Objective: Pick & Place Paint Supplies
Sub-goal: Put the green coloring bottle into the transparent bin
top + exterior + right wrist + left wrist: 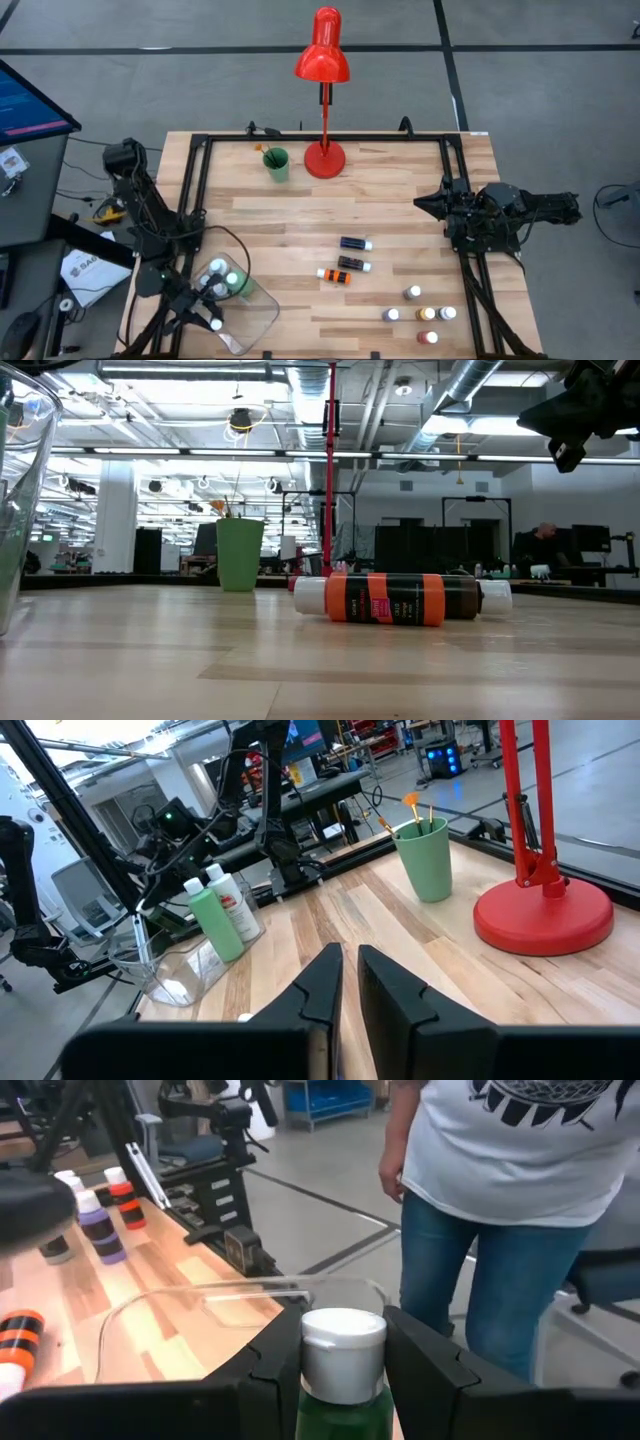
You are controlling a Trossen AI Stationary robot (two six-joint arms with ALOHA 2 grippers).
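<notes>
1. While the left gripper [343,1370] clamps the green bottle [343,1398] over the clear tray [262,318] at lower left, placing is in hand; next, lower and release.
2. Loose bottles [354,264] wait centre-right.
3. At right, the right gripper [428,203] hangs shut, empty.
4. The green bottle's base is cut off.

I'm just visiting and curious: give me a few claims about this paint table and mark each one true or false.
1. The left pincer grips a green bottle by its neck, under the white cap. True.
2. The red lamp lies tipped over. False: it stands upright beside the green cup.
3. The green cup holds brushes. True.
4. The right pincer carries a paint bottle. False: it is shut on nothing, above the table.
5. The orange bottle stands upright. False: it lies on its side.
</notes>
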